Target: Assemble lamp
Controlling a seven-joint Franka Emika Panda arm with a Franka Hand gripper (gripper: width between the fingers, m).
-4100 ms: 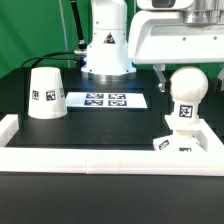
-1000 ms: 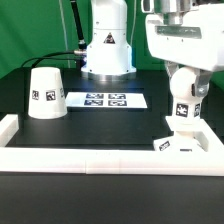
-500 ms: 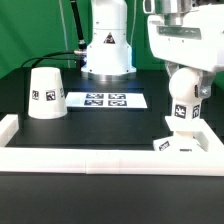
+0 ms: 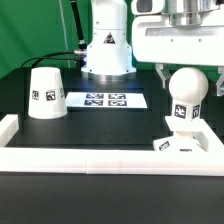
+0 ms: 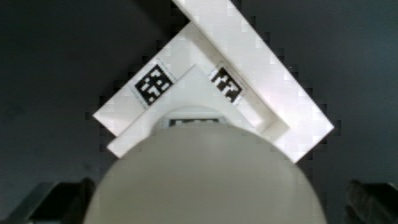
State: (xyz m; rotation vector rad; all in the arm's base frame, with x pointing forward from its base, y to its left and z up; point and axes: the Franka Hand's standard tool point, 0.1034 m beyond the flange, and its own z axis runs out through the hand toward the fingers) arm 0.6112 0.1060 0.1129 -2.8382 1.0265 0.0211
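Shade (image 4: pixel 46 93) stands alone at the exterior view's left, not yet fitted. At right, near the front rail, bulb (image 4: pixel 186 95) stands upright on base (image 4: pixel 185 143), apparently seated. Gripper (image 4: pixel 187 72) hovers above, jaws spread, gripping nothing.

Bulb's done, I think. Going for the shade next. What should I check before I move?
1. Gripper open: ok, its fingers stand apart on either side of the bulb.
2. Fingers clear of the bulb for sideways travel: not ok, they flank its top; lift first.
3. Bulb upright on the base: ok in the exterior view.
4. Bulb fully seated in the base: cannot tell, the joint is hidden in both views.
5. Shade ready to pick up: ok, standing wide end down at the exterior view's left, apart from other things.
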